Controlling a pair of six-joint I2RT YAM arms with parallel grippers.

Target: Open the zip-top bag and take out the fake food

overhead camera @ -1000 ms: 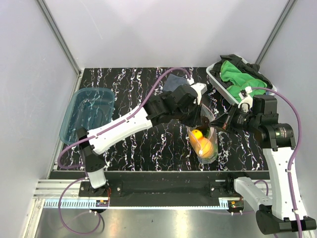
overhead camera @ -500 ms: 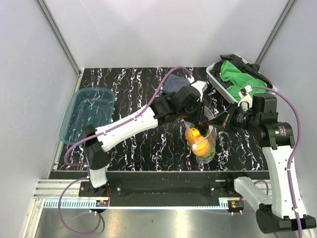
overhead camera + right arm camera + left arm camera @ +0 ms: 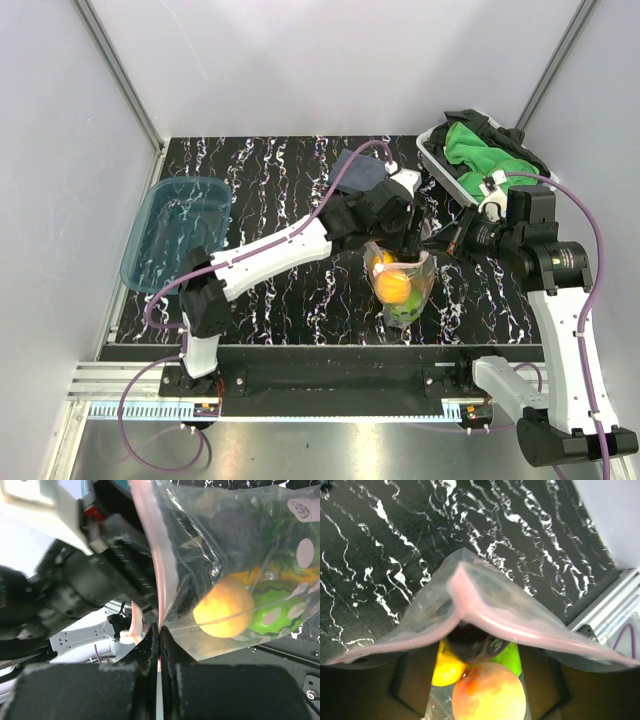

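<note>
The zip-top bag [image 3: 400,285] hangs over the black marbled table, its pinkish zip strip [image 3: 485,607] arching across the left wrist view. Inside lies the fake food: an orange-yellow peach-like piece [image 3: 489,694], a yellow piece [image 3: 446,669], a green ball [image 3: 509,657] and a dark piece [image 3: 470,642]. My right gripper [image 3: 160,630] is shut on one end of the zip strip, also seen from above [image 3: 435,243]. My left gripper [image 3: 408,238] reaches down into the bag's mouth, and its fingers show dimly through the plastic, wide apart on either side, holding nothing.
A translucent blue tub [image 3: 175,230] sits at the table's left edge. A white basket [image 3: 432,150] with green cloths [image 3: 490,150] stands at the back right. A dark cloth [image 3: 355,168] lies behind the left arm. An aluminium rail [image 3: 612,605] borders the table's front.
The left gripper has opened and moved down into the bag's mouth. The bag has swung slightly left, still hanging from the right gripper.
</note>
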